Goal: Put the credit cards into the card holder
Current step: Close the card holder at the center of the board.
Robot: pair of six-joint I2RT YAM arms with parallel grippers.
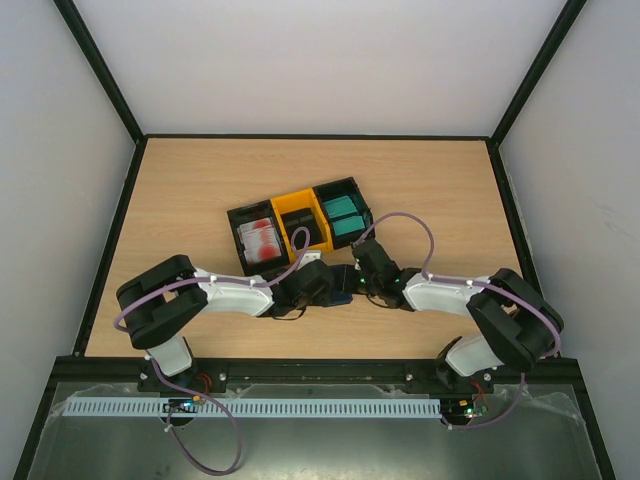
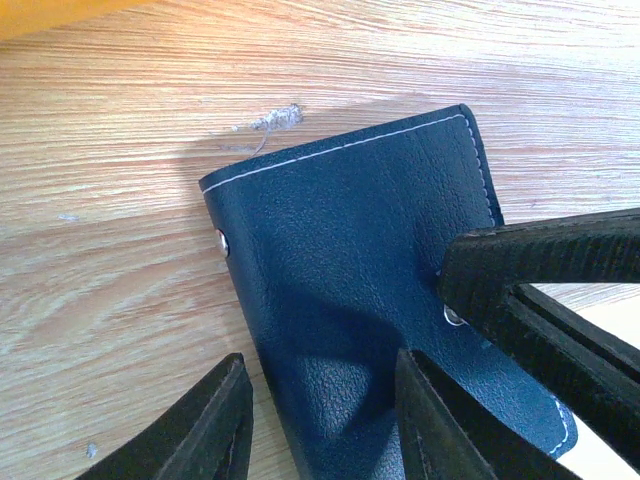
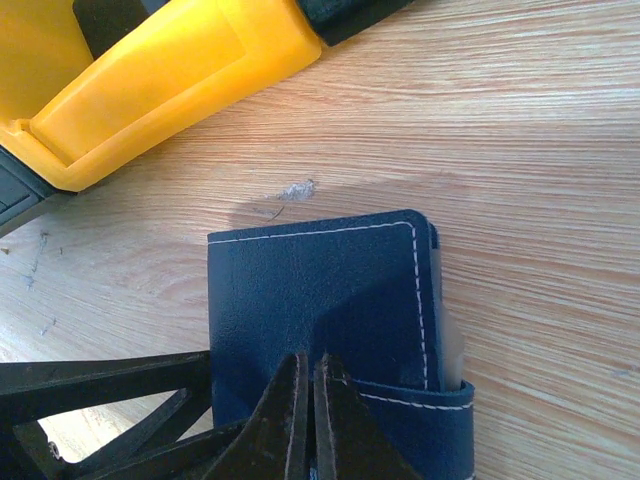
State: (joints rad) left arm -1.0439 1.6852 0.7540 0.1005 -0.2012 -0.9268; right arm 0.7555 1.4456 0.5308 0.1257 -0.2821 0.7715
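Presently, one lot, entered from frame left to frame right.

**Left hand**: jaws stood partly apart and clamped nothing. They straddled the card holder's left edge, one finger over bare wood and the other above the cover.

**Card holder**: lay flat and folded at mid-table, between the two hands and just below the bins. Its snap tab was wrapped round the lower right edge and looked fastened. Judged light and thin, with a soft grained cover likely to flex and to skate on smooth wood. Best pinned flat with one hand while the other takes the tab's free end.

**Right hand**: fingers were closed on the end of the holder's tab, pinching it.

**Credit cards**: white-and-red ones sat in the left black bin, teal ones in the right. The yellow bin's contents were too dark to tell. Judged stiff, slick and thin, so better taken by their edges.

**Room:** the yellow bin's wall stood near the holder's upper side. Table lay open to the left, right and top of the frame, with the enclosure walls well apart from the work.
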